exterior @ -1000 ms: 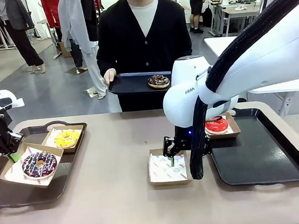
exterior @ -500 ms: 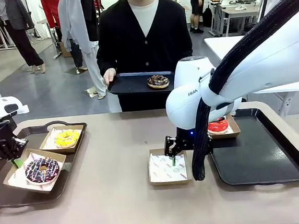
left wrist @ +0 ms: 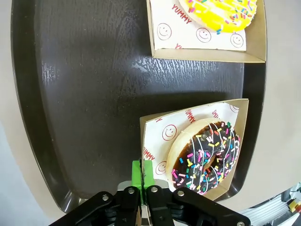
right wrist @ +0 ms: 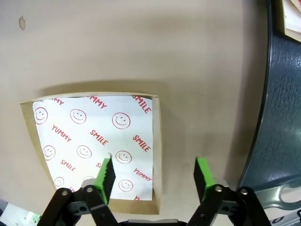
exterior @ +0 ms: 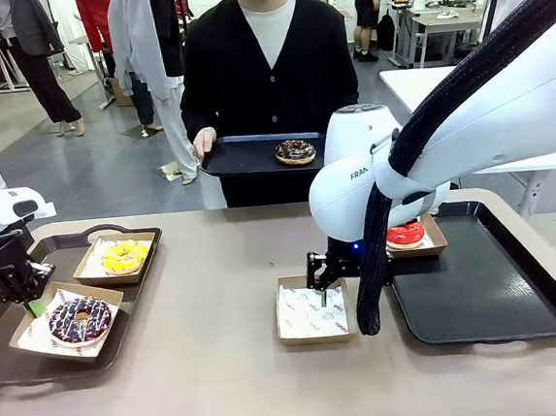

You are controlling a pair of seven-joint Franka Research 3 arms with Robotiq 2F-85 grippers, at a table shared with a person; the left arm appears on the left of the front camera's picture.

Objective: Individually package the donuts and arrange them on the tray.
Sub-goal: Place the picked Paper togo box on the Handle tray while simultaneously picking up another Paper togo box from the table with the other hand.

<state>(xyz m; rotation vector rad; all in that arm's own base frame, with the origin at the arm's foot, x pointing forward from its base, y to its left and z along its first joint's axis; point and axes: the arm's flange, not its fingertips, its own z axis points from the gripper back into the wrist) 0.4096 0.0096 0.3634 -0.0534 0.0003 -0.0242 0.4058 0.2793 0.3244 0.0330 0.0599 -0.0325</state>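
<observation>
Since the speckled chocolate donut [exterior: 294,151] lies unboxed on the person's tray [exterior: 240,158], straight beyond the empty box [exterior: 302,315], the right gripper [right wrist: 154,172] is nearer, jaws wide astride that box's wall. Left gripper [left wrist: 145,170] pinches the edge of the sprinkled donut's box [left wrist: 160,129] on the left tray [left wrist: 84,94]. Four donuts, four boxes, three trays.

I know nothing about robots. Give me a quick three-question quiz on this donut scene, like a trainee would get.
1. True or false: the empty box lies on the right tray.
2. Which donut sits on the person's tray? A yellow, B red, C dark chocolate.
3. Fill in: the left gripper is shut on the rim of the filled box holding the ____ donut.

Key: 1 false, it lies on the table. 2 C. 3 sprinkled.
</observation>
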